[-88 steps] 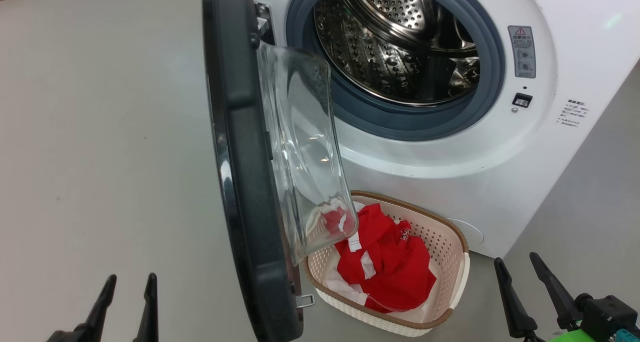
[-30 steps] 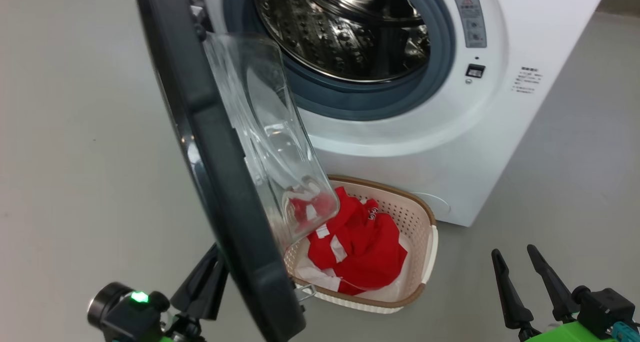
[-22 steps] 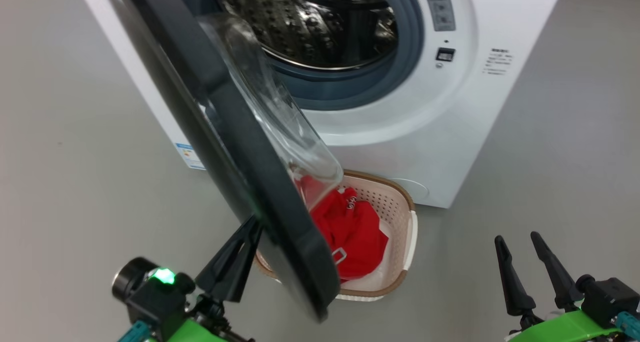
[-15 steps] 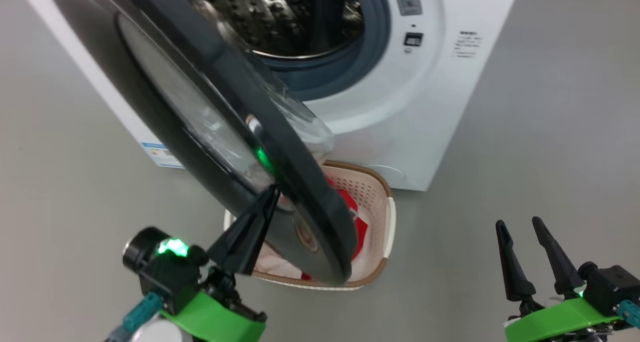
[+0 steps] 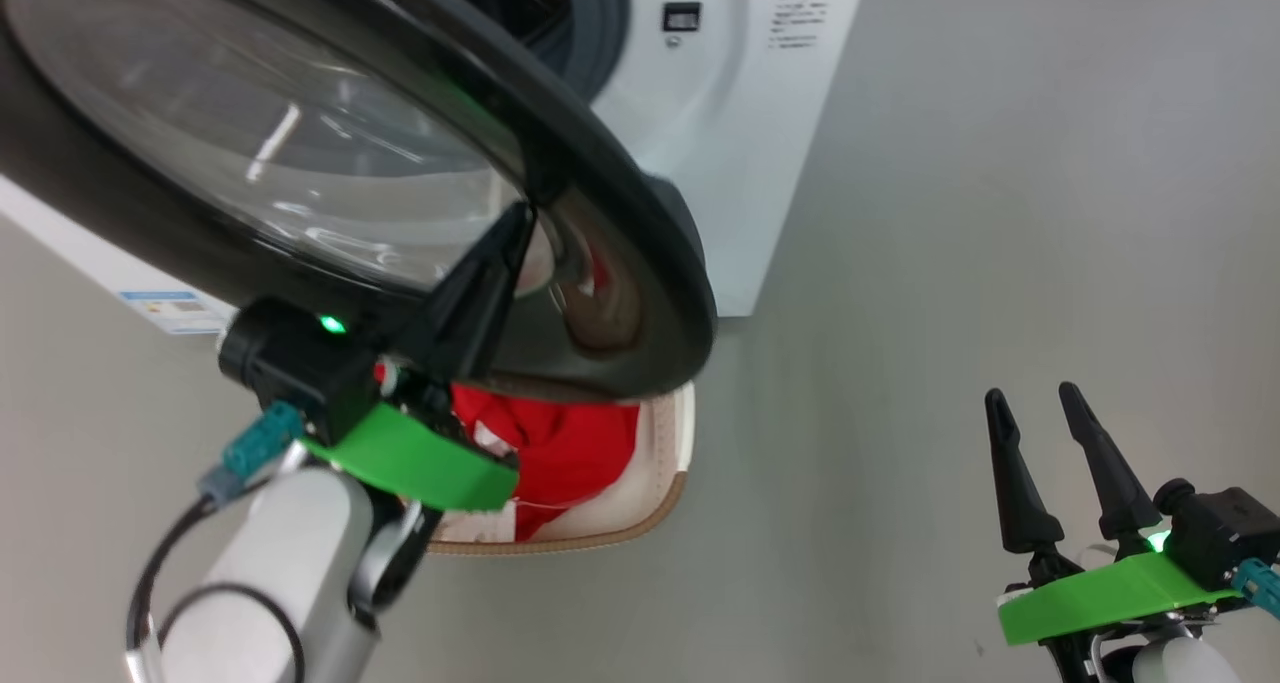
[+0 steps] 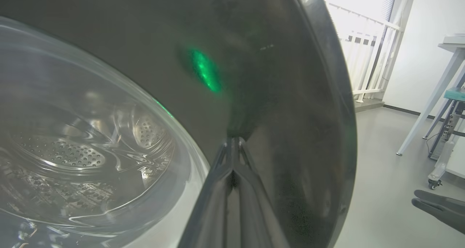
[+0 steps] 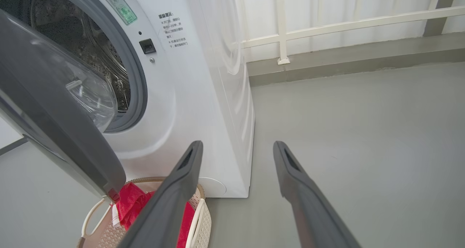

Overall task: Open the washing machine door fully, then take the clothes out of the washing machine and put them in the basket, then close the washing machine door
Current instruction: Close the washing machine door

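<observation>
Head view: the washing machine door point(image 5: 300, 143) stands part-way shut, with the washing machine point(image 5: 720, 143) behind it. The left gripper point(image 5: 518, 218) has its fingers closed together, holding nothing, their tips pressed on the door's glossy black outer face beside the glass. The right gripper point(image 5: 1029, 393) hangs well to the right of the door, fingers spread and empty. The basket point(image 5: 672, 443) sits on the floor directly beneath the door's lower edge, with the clothes point(image 5: 560, 443) inside it. Judged stage: closing the door.

Risks noted:
- Contact is a narrow tip on a slick, curved surface. A push off the perpendicular could let the fingers skid toward the glass or off the rim.
- In the right wrist view, red fabric lies close under the door's lower edge. The latch side could catch it or nudge the basket.
- Too gentle a push may leave the door unlatched.
</observation>
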